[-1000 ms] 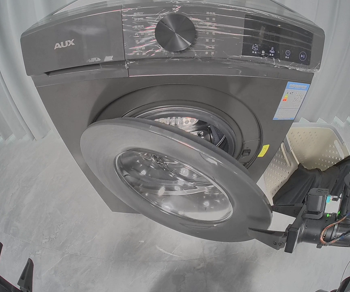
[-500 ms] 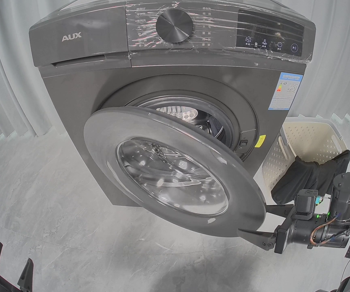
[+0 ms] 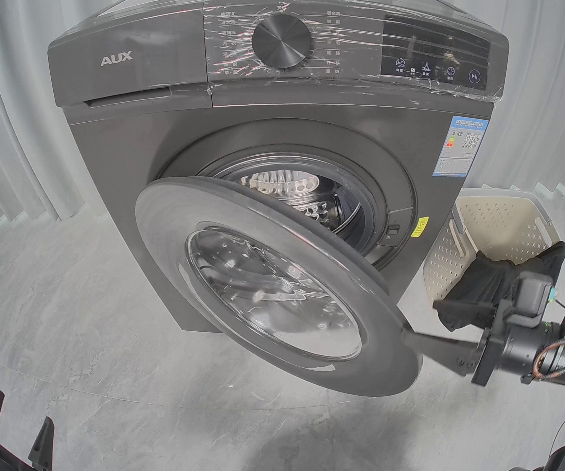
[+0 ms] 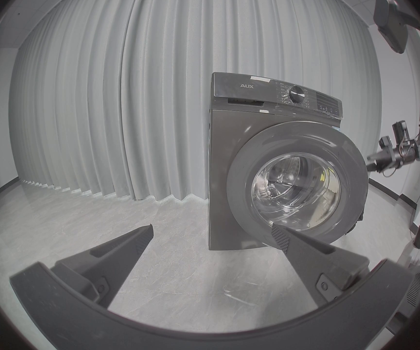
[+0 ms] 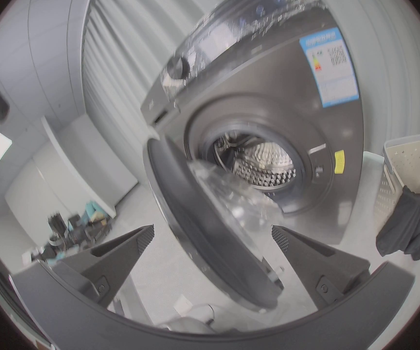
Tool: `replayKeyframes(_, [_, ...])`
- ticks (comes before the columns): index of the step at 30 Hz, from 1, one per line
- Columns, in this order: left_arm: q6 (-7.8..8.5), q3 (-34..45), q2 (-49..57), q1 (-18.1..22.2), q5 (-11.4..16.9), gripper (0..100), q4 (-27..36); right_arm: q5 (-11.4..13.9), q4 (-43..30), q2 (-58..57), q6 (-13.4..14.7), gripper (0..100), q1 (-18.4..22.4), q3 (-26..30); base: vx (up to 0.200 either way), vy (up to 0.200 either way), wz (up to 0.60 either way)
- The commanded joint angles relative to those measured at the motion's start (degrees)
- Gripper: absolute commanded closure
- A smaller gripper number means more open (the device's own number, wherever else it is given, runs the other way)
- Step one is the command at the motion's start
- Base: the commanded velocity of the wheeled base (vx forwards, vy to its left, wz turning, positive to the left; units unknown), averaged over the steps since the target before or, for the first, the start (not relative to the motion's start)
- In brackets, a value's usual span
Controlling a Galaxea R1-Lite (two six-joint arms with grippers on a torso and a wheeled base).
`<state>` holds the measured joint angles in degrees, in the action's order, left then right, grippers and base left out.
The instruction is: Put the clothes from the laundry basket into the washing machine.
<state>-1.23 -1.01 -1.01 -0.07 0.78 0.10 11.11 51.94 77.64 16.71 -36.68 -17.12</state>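
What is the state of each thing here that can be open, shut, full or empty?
washing machine door: open, partway.
laundry basket: upright, a dark garment hanging over its rim.
left gripper: open, empty.
right gripper: open, astride the door's edge.

Our black two-fingered left tool (image 3: pixel 22 410) sits low, fingers spread; our black two-fingered right tool (image 3: pixel 422 322) points leftward, fingers apart.

The pale marbled floor (image 3: pixel 66 335) carries the washing machine (image 3: pixel 138 145); the laundry basket (image 3: pixel 511 224) stands just beside it.
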Motion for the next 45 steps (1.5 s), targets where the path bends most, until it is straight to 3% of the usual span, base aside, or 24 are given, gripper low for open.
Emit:
replayKeyframes(1, [0.0, 0.9, 1.0, 0.0, 0.0, 0, 0.0, -0.2, -0.8, -4.4, 4.9, 0, 2.7, -6.3, 0.0, 0.0, 0.0])
replayKeyframes(5, [0.0, 0.9, 1.0, 0.1, 0.0, 0, 0.0, -0.4, -0.9, 0.3, 4.4, 0, 9.3, -6.3, 0.0, 0.0, 0.0])
replayKeyframes(6, [0.0, 0.9, 1.0, 0.1, 0.0, 0, 0.0, -0.4, -0.9, 0.3, 4.4, 0, 9.3, -6.3, 0.0, 0.0, 0.0])
replayKeyframes(10, [0.0, 0.9, 1.0, 0.0, 0.0, 0, 0.0, -0.8, 0.2, 8.8, -0.5, 0, 11.5, -4.3, 0.0, 0.0, 0.0])
replayKeyframes(12, [0.0, 0.9, 1.0, 0.0, 0.0, 0, 0.0, -1.8, 0.3, 11.4, -1.0, 0, 12.1, -4.2, 0.0, 0.0, 0.0])
replayKeyframes(17, [0.0, 0.9, 1.0, 0.0, 0.0, 0, 0.0, -4.9, 2.1, 15.4, -1.3, 0, 11.3, -3.7, 0.0, 0.0, 0.0])
replayKeyframes(23, [-0.09, 0.9, 1.0, 0.0, 0.0, 0, 0.0, -5.1, 3.4, 16.4, -1.8, 0, 9.2, -1.1, 0.0, 0.0, 0.0])
replayKeyframes(30, [-0.09, 0.9, 0.9, 0.0, 0.0, 0, 0.0, -5.1, 3.7, 16.0, -1.4, 0, 2.0, 1.3, 0.0, 0.0, 0.0])
replayKeyframes(33, [0.0, 0.9, 1.0, 0.0, 0.0, 0, 0.0, -5.3, 4.0, 16.5, -1.5, 0, 2.8, -0.1, 0.0, 0.0, 0.0])
replayKeyframes(37, [0.0, 0.9, 1.0, 0.1, 0.0, 0, 0.0, -7.4, 5.0, 20.1, -1.3, 0, 5.9, -2.9, 0.0, 0.0, 0.0])
replayKeyframes(45, [0.0, 0.9, 1.0, 0.0, 0.0, 0, 0.0, -11.5, 12.1, 31.4, -1.5, 0, 6.3, -8.6, 0.0, 0.0, 0.0])
